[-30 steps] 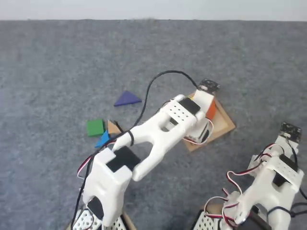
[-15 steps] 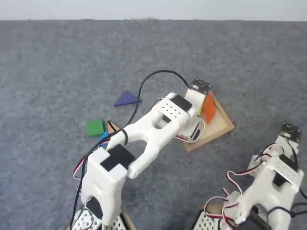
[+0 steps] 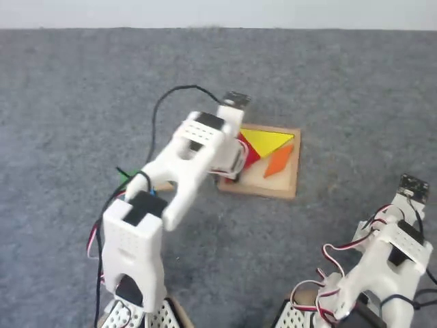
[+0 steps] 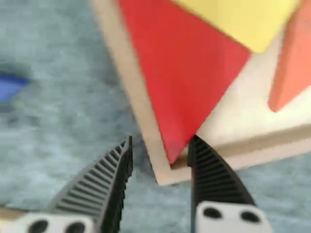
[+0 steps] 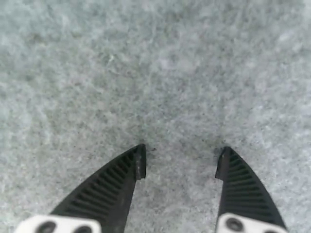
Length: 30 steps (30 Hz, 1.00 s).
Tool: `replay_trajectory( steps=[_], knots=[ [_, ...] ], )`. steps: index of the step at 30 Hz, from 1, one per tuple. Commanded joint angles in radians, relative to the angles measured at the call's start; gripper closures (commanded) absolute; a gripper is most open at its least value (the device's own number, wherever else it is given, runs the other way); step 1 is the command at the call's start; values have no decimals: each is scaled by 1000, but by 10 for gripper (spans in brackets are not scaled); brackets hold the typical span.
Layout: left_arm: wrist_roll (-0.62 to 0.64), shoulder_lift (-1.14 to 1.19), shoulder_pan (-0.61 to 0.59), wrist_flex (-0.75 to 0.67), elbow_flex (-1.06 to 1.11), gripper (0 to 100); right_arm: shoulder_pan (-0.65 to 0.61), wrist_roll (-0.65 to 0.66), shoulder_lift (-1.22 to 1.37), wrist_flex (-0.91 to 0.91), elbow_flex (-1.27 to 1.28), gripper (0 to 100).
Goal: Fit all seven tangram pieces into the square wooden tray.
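Grey carpet (image 3: 341,82) under the wooden tray (image 3: 266,192) meets a pale wall (image 3: 218,12).

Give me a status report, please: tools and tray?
Left tool open astride tray corner. Right tool open over carpet. Inside: red triangle, yellow triangle, orange piece.

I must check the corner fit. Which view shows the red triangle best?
The left wrist view: the red triangle is large, its tip in the tray corner by the open left pincer. In the high view the left arm hides most of it. The right wrist view faces carpet.
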Motion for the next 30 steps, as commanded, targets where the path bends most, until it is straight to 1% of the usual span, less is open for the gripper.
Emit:
replay_trajectory(
  steps=[1, 4, 7, 12, 14, 16, 19, 22, 30],
  knots=[
    [-54, -21, -110, 9, 2, 834, -16, 0, -28, -15, -2, 749],
    [-78, -60, -114, 11, 5, 834, -16, 0, -28, -15, -2, 749],
    [-83, -135, -75, 58, 4, 834, -16, 0, -28, -15, -2, 749],
    [-80, -282, 57, 87, 4, 834, -18, 0, -28, -16, -2, 749],
    [-75, -290, 103, 78, 5, 834, -18, 0, -28, -16, -2, 749],
    [-72, -264, 129, 54, 4, 834, -18, 0, -28, -16, -2, 749],
    [-43, -189, 127, -12, -2, 834, -18, 0, -28, -16, -2, 749],
    [-41, -115, 132, -69, -8, 834, -18, 0, -28, -16, -2, 749],
    [-40, 55, 138, -74, -147, 834, -18, 0, -28, -16, -2, 749]
  ],
)
